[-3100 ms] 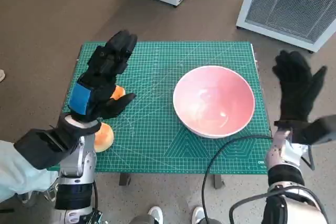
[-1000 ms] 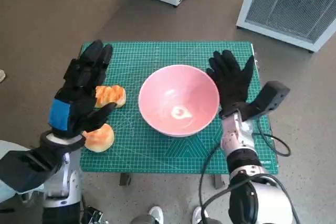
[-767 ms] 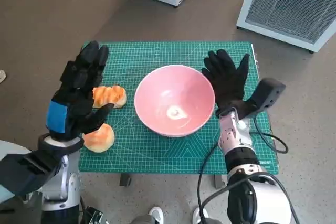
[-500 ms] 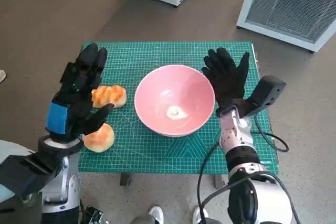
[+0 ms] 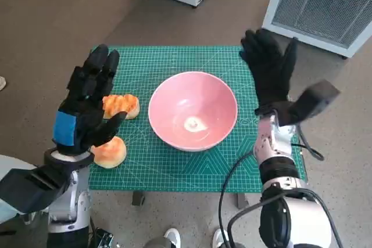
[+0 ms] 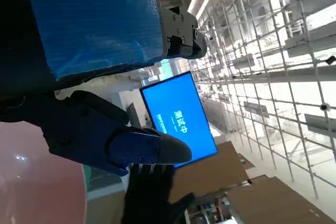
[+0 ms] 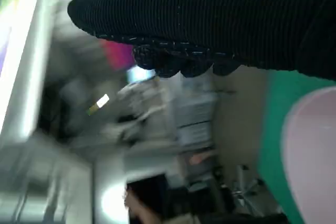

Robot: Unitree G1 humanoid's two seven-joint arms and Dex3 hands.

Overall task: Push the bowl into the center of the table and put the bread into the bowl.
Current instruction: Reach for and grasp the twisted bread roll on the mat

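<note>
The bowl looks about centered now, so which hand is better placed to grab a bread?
The left hand, I'd judge. It hangs open right by both pieces of bread on its side of the bowl. The right hand is open too, but on the bowl's far side from the bread.

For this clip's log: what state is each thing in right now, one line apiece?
pink bowl: upright, empty, near the middle of the green mat, touched by neither hand.
ridged bread: on the mat left of the bowl, not held.
round bun: on the mat near its front left edge, not held.
left hand: raised over the breads, fingers spread, holding nothing.
right hand: lifted clear of the bowl, holding nothing.
</note>
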